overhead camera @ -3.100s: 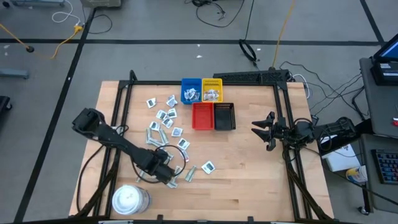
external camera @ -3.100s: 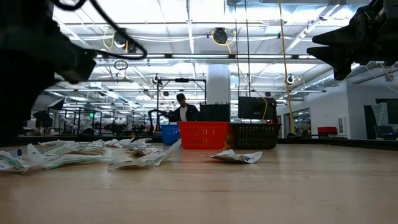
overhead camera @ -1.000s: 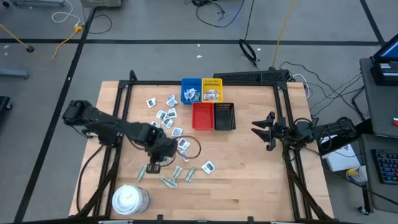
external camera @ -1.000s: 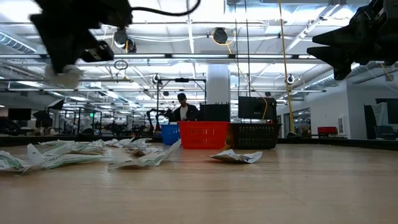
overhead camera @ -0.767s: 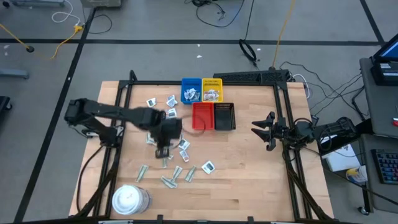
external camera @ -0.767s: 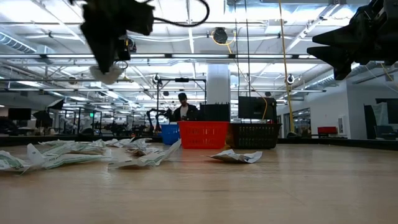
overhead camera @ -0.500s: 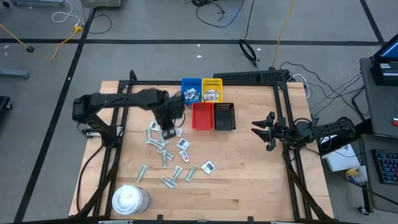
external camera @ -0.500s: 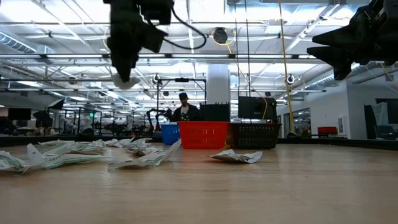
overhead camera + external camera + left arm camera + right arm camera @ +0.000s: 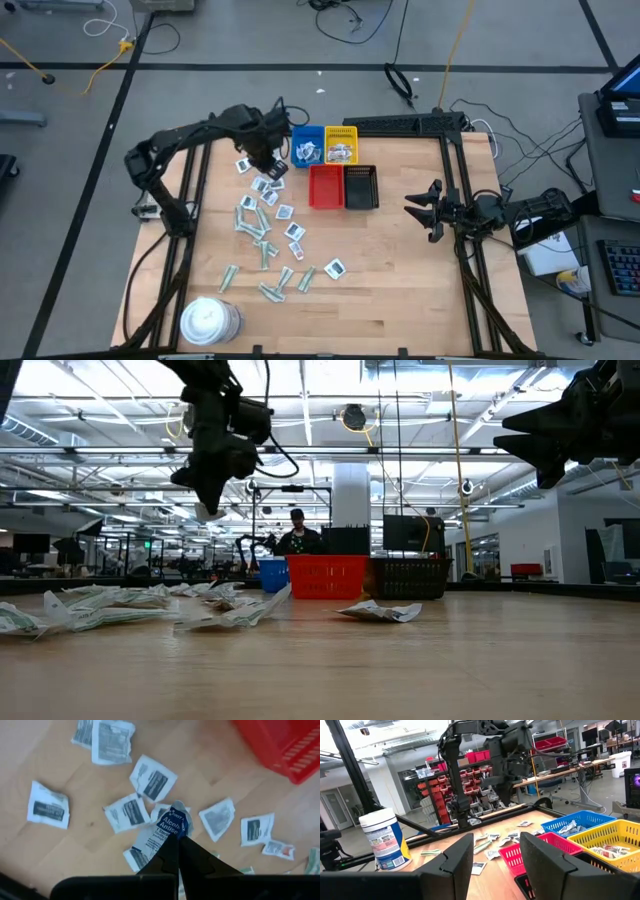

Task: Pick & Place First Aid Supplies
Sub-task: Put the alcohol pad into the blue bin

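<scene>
Overhead and table-level views share the red tray
</scene>
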Action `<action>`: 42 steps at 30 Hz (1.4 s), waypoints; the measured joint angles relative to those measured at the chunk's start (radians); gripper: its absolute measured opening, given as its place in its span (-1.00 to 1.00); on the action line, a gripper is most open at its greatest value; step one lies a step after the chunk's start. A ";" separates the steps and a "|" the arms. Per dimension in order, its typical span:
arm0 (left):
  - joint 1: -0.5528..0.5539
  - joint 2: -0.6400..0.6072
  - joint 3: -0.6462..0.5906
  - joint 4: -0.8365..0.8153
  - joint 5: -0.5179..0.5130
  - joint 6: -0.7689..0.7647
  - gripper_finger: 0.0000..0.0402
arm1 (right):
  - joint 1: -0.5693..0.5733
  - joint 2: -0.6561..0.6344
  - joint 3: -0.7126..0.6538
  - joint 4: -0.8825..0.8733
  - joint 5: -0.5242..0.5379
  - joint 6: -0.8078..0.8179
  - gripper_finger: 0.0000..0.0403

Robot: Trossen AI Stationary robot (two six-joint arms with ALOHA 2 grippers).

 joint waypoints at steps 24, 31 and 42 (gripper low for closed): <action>0.109 0.619 0.744 -0.074 -0.071 0.134 -0.99 | 0.000 0.000 0.000 0.000 0.000 0.000 -0.23; 0.108 0.679 0.745 -0.058 -0.081 0.137 -0.98 | 0.000 0.000 0.000 0.000 0.000 0.000 -0.23; 0.108 0.672 0.746 0.027 0.008 0.145 -0.44 | 0.000 0.000 0.000 0.000 0.000 0.000 -0.23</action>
